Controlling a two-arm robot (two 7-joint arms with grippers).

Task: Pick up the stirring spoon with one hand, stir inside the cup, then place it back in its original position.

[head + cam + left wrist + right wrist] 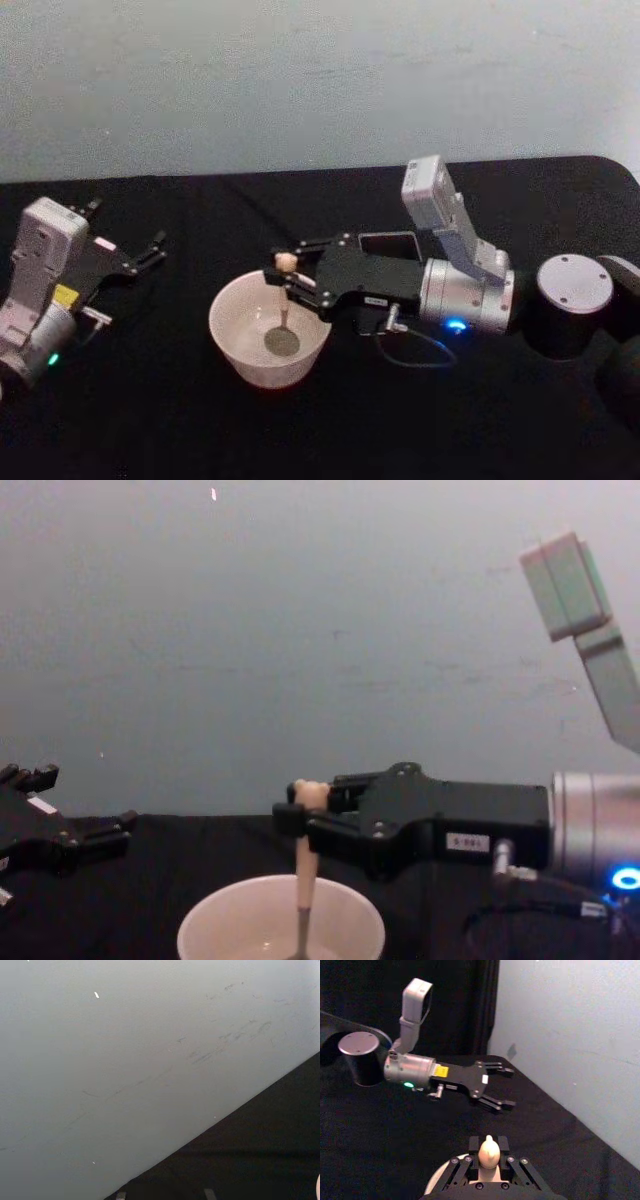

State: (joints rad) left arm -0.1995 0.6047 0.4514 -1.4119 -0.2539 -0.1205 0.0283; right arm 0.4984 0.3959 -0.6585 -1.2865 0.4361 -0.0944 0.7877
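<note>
Stirring spoon [284, 300] is standing nearly upright in the cup [232, 350]. Its shiny metal bowl is down on the cup's floor and the little bear head pokes up above the rim. The right gripper [285, 281] comes in sideways from the right and has its fingers pinched on the beige handle just under the bear head. In the right wrist view the head sits snug between the two fingertips [474, 1146].

Stuff that's hard to see:
- In the chest view the bottom edge cuts off the cup's lower half and the spoon's bowl.
- The dark holder [400, 234] sits right behind the right gripper. Just the square mouth peeks over the black body, and the rest is covered.
- I can't make out anything in the cup but the spoon.

A thin cable [412, 352] loops off the silver wrist down toward the table [170, 425], close to the cup's right side.

Room-wise, the black cloth in front of the cup and off to its left is bare. The left gripper [509, 1087] is well apart from the cup, over the table's left side. Its fingers are spread wide with nothing in them. The table's far edge runs right along the pale wall [300, 80].
</note>
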